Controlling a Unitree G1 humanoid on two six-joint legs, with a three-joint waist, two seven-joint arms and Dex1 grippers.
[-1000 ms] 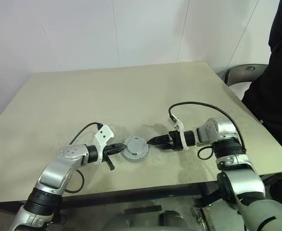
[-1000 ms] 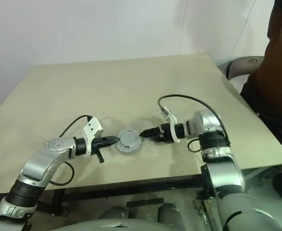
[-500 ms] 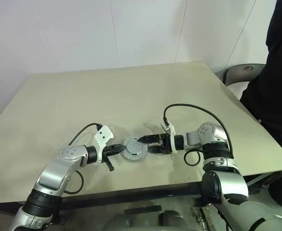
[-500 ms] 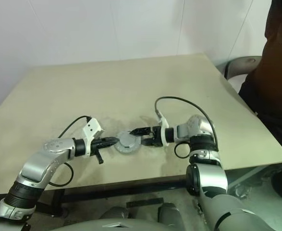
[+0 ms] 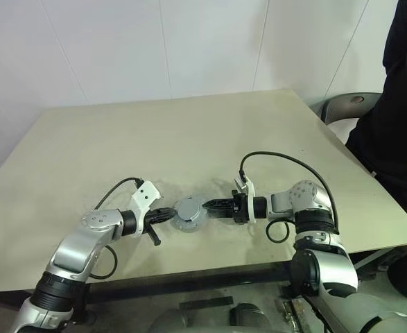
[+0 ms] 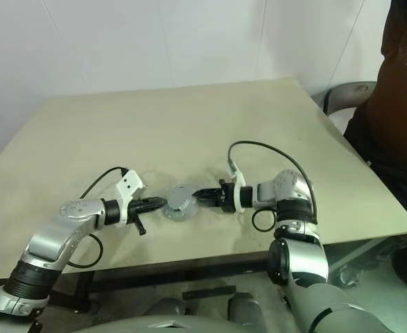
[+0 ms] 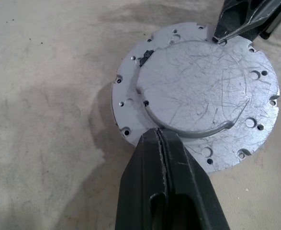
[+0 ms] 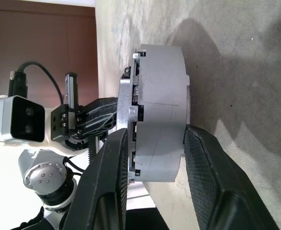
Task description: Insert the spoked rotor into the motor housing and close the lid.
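Head views: a round grey assembly, the motor housing (image 5: 189, 214) with the lid (image 6: 180, 200) on top, is seen near the front edge of the table (image 5: 189, 139), between the two grippers. The left gripper (image 5: 167, 213) is seen closed, its tip at the assembly's left edge; the right gripper (image 5: 211, 206) is seen reaching in from the opposite side, its fingers narrowed about the rim. A person in dark clothing (image 5: 397, 118) is seen at the table's right side. Left wrist view: the lid is shown flat and scratched, seated on the wider flange with its ring of small holes, while the closed left fingers (image 7: 164, 191) are pressed against the edge of the raised centre; the tip of the other gripper is seen at the far rim. Right wrist view: the stacked body is shown edge-on between the right fingers (image 8: 207, 167), which lie on either side of it, touching or nearly so; a thin seam is visible between lid and housing. No rotor or copper windings are exposed, so insertion is judged complete and the lid placed; only final seating or alignment appears to remain.
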